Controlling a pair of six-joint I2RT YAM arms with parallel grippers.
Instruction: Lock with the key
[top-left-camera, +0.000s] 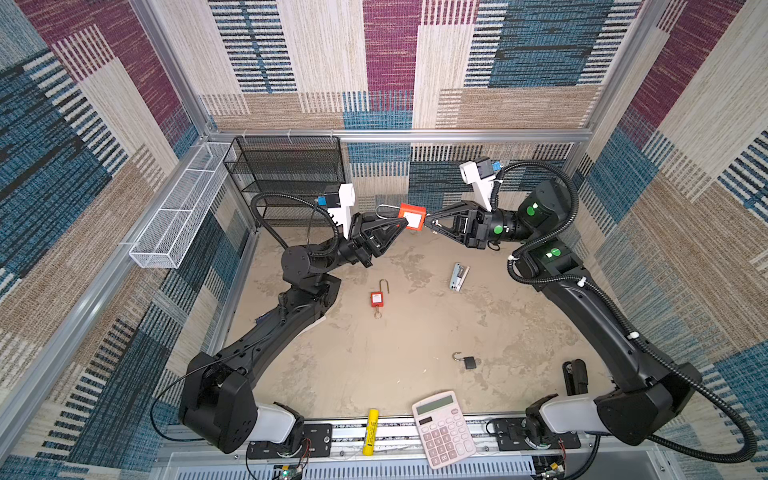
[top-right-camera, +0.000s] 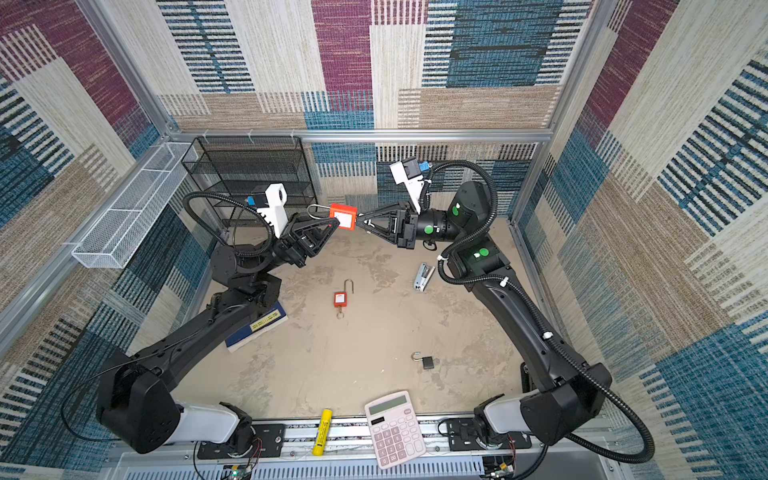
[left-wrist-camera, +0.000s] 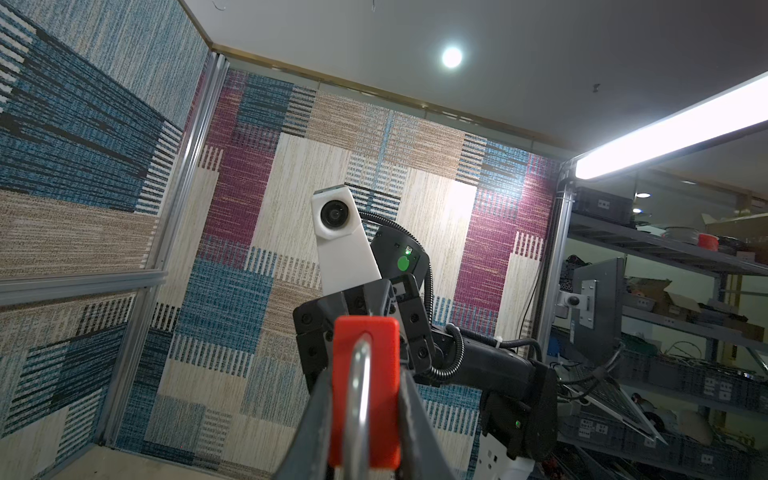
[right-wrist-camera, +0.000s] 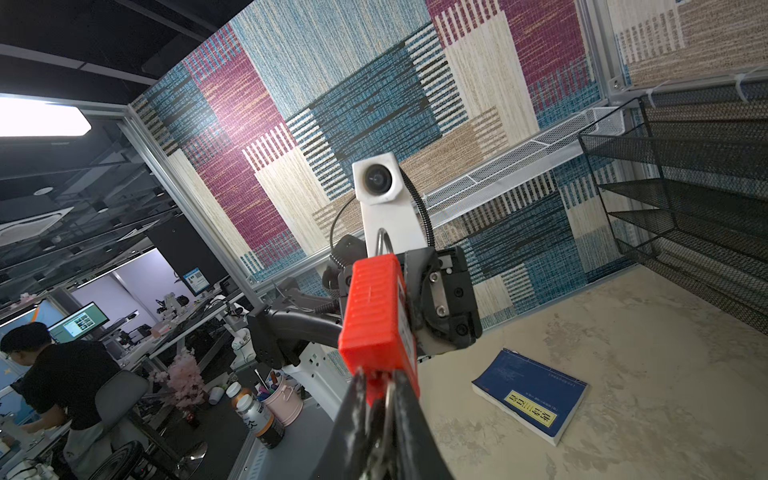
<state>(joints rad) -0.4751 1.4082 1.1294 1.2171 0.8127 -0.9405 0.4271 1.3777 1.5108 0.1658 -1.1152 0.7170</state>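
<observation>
The left gripper (top-left-camera: 399, 227) is clamped on the body of the red padlock (top-left-camera: 412, 216), which is held in the air above the table (top-left-camera: 415, 332), between the two arms. The right gripper (top-left-camera: 429, 220) is closed on the key (right-wrist-camera: 376, 384), which is set in the end of the padlock facing it. The padlock's long axis is laid roughly level along the line joining the two grippers. The shackle (top-left-camera: 384, 211) is pointed back toward the left arm and the keyed end toward the right. Whether the shackle is fully seated cannot be told. The step in hand is judged to be the taking of the key. A turn about the padlock's long axis is called for next, by a roll of the right wrist, while the body is kept from twisting by the left grip.
</observation>
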